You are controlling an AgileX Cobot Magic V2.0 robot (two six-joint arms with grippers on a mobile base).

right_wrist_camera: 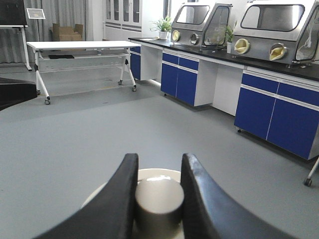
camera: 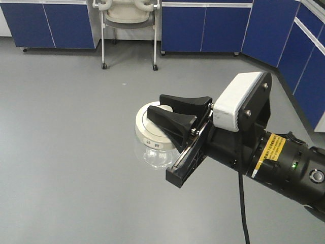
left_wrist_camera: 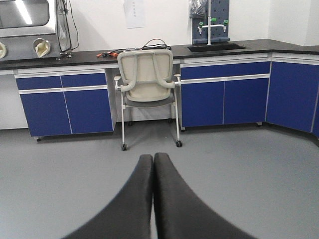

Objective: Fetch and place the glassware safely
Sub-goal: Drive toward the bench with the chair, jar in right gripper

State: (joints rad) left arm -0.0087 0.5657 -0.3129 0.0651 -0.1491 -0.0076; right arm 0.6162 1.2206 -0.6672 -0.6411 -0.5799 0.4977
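Two claws show, and you have them in different states. Your right claw [camera: 157, 105] is pinching the central knob [right_wrist_camera: 158, 203] of the cream-white lid [camera: 148, 127], with its black fingers [right_wrist_camera: 117, 199] pressed against opposite sides of that knob. Under the lid hangs the small clear glass jar [camera: 156, 155], held up in the air above the grey floor [camera: 61, 152]. Small dark marks sit on the lid's rim, on the side facing the front camera; you cannot read them at this size.

Measured from the cream chair [camera: 129, 15], the jar is well apart from it, on the near side and slightly to its right in the front view. The chair stands on castors just before the blue cabinets [camera: 203, 28].

Your left claw [left_wrist_camera: 153, 158] is pressed together, its two dark fingers touching along their inner edges and holding nothing. It points straight at the same chair, which shows its back and both armrests, well apart across bare floor. The left claw itself lies outside the front view.
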